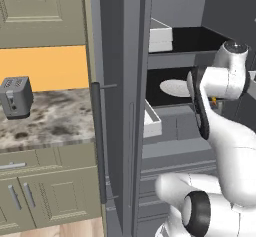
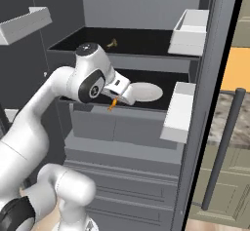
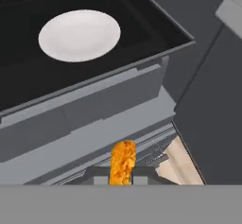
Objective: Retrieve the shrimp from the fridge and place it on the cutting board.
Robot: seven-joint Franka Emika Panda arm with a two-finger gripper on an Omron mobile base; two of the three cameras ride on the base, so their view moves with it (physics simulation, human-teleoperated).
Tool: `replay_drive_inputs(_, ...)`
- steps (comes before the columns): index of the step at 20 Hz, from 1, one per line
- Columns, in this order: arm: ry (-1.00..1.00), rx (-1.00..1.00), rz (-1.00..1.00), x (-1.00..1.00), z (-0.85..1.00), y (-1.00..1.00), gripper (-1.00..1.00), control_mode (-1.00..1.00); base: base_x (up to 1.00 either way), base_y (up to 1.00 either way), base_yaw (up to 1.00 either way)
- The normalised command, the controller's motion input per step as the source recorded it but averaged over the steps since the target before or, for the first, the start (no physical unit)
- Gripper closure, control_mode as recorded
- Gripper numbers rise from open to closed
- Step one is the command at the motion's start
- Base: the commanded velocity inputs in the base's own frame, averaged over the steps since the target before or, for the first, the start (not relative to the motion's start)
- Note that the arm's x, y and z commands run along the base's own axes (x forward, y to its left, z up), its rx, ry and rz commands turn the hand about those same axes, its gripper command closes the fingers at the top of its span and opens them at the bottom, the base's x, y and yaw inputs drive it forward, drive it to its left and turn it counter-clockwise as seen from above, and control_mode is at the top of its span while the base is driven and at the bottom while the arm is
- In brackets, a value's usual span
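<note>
The arm (image 2: 44, 113) is glossy white with smooth, rounded segments. Dark, nearly black rings mark its joints; one round cap at 12 o'clock is dark grey.

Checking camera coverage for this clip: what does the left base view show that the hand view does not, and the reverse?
Left base view alone: the small grey toaster on the speckled stone counter, beige-green cabinets and the dark grey fridge's long black bar handle.

Hand view alone: the orange-pink shrimp held in the pincer.

Both: the round white plate on the dark fridge shelf, and a strip of wooden floor.
</note>
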Motion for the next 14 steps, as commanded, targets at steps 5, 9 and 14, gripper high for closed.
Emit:
replay_drive_inputs(5, 0.19, 0.16, 0.15, -0.84, 0.91, -0.15, 1.00, -1.00, 0.00, 0.00, 0.00)
replay_drive_inputs(9, -0.26, -0.02, 0.07, -0.63, 0.57, 0.20, 1.00, -1.00, 0.00, 0.00, 0.00)
replay_drive_inputs(14, 0.06, 0.00, 0.00, -0.34, -0.17, 0.00, 1.00, -1.00, 0.00, 0.00, 0.00)
